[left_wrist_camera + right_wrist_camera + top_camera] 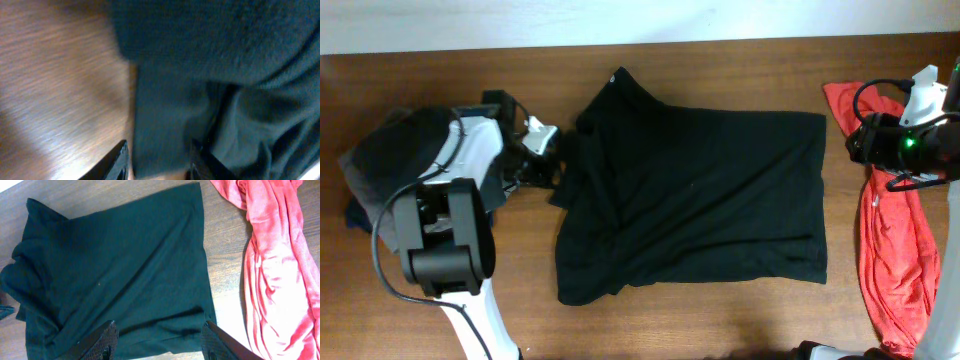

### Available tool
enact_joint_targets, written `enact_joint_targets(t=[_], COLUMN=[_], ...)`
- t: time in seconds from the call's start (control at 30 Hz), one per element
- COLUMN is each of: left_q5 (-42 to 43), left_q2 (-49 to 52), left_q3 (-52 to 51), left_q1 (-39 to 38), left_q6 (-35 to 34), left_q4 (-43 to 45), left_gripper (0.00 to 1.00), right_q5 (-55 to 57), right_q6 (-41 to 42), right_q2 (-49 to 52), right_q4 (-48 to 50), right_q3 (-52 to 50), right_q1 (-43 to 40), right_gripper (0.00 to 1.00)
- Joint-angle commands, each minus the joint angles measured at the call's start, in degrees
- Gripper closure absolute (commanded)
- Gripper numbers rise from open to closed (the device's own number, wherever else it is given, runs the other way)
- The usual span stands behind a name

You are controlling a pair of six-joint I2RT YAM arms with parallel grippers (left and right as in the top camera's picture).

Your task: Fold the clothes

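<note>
When looking down from overhead, found a large plain black short-sleeved T-shirt of thin soft fabric (700, 200) spread over the middle of the brown wooden bench (670, 330). Lay mostly flat toward the right, with a straight edge down that side. Bunched into ridges and folds toward the left. Carried a small pale mark at the upper left corner.

Caught the left pincer (542, 150) right at that rumpled left edge, up against the cloth. Close in, from the left wrist, saw its two dark fingertips (120, 160) standing apart with black fabric in the gap and bare wood off to the side. Released, then, not biting down. Came through badly blurred, so could not read the folds any finer.

Over at the other end, picked out the right pincer (160, 345) held up off the bench, jaws spread wide and clear of the cloth. Released as well. Looked past its fingertips onto the smooth right part of the shirt.

Spotted a crumpled red-orange garment (890, 250) stretched in a long strip along the right end, near the shirt's straight edge yet apart from it, with wood showing between. Noted dark grey and navy garments (370, 165) heaped at the far left, partly tucked under the left arm (450, 230).
</note>
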Motion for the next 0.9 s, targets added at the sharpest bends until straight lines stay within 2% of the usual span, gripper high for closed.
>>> enact_joint_targets(t=[0.0,0.13,0.3,0.43,0.53,0.67,0.7,0.87], left_q5=[0.04,-0.94,-8.44,-11.23,-11.23,-11.76,-12.35,-13.14], left_q2=[-1.27,-1.27,-1.27,-1.36,-3.89,-9.01,-9.64,-7.02], left_q3=[-2.49,-4.24,-8.11,-9.14,-7.74,-7.19,-7.19,-9.29], left_q1=[-1.81,-3.23,-5.20,-5.57,-5.46,-5.46,-5.46,-5.46], left_q6=[-0.42,-0.42,-0.92,-4.20,-5.62,-5.57,-5.51,-5.51], left_q4=[2.99,6.58,10.32,11.72,10.60,10.64,11.06,13.49], left_gripper=[0.60,0.57,0.57,0.71,0.72,0.65,0.61,0.53], right_q5=[0.46,0.26,-0.46,-0.81,-0.79,-0.79,-0.79,-0.79], right_q6=[0.00,-0.02,-0.02,-0.02,-0.02,-0.02,-0.02,-0.02], right_q2=[-0.22,-0.22,-0.22,-0.22,-0.22,-0.22,-0.22,-0.22], right_q4=[0.22,0.22,0.22,0.22,0.31,0.42,0.42,0.42], right_q3=[-0.22,-0.22,-0.22,-0.22,-0.22,-0.22,-0.22,-0.22], right_q1=[0.31,0.31,0.31,0.31,0.31,0.31,0.31,0.31], right_gripper=[0.42,0.42,0.42,0.41,0.42,0.42,0.42,0.42])
